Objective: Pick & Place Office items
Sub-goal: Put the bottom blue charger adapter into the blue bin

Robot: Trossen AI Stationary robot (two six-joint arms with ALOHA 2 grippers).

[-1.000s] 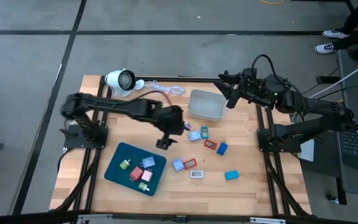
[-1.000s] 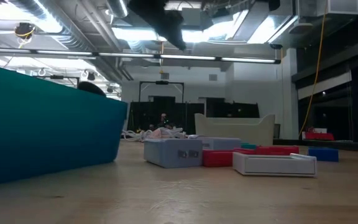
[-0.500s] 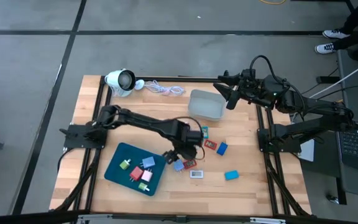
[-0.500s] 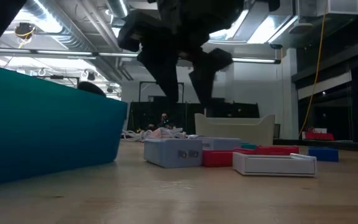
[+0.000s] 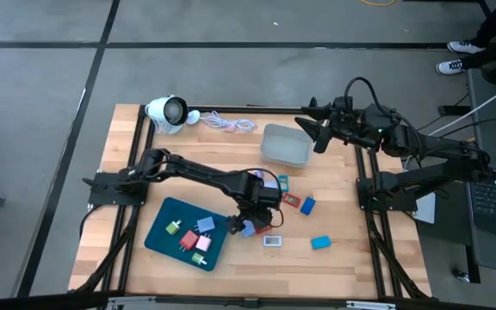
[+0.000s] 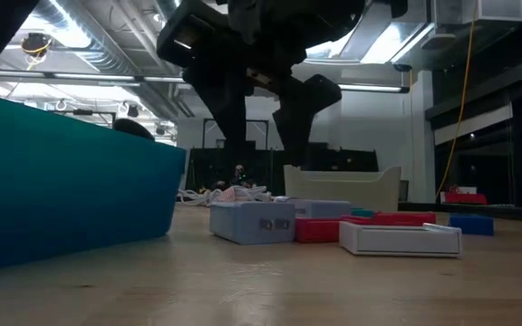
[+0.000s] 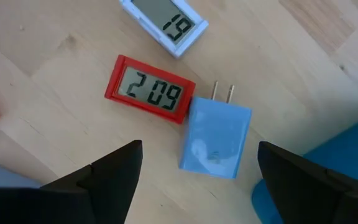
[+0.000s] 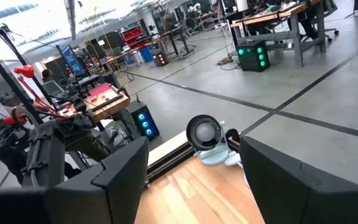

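The office items are tiny blocky pieces. Several sit in the teal tray; others lie flat on the wood between it and the grey bin. My left gripper is open and points down over a light-blue plug adapter, which lies flat beside a red clock, its prongs toward the near edge. One finger stands on either side of the adapter, above it, touching nothing. In the low view the left gripper hangs over the adapter. My right gripper waits open above the table's far right.
A white clock lies just on the near side of the red one. More blue and red pieces are scattered toward the right. The white round camera and its cord sit at the far edge. The tray's wall is close beside the adapter.
My left gripper has swung from the table's middle toward the near edge. It has then come down over the light-blue adapter, with its fingers apart. None of the pieces has moved.
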